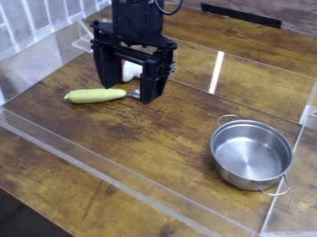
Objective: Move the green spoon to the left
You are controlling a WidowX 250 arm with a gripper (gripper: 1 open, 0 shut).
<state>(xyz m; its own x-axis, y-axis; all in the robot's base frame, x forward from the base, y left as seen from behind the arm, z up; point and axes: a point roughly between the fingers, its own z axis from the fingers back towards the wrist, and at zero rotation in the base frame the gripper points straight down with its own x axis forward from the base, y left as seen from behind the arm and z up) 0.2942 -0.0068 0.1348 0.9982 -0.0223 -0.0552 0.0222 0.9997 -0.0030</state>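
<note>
The green spoon (96, 95) lies flat on the wooden table (136, 157), left of centre. Its thick yellow-green handle points left, and its silver bowl end is hidden under my gripper. My black gripper (133, 81) stands over that right end, open, its two fingers (151, 91) reaching down to the table on either side of the bowl end. A white object shows between the fingers; I cannot tell what it is. Whether the fingers touch the spoon cannot be told.
A shiny steel pot (251, 153) with two side handles stands at the right front. Clear acrylic walls (74, 148) run along the front and right of the table. A light tiled wall (31, 23) rises at the back left.
</note>
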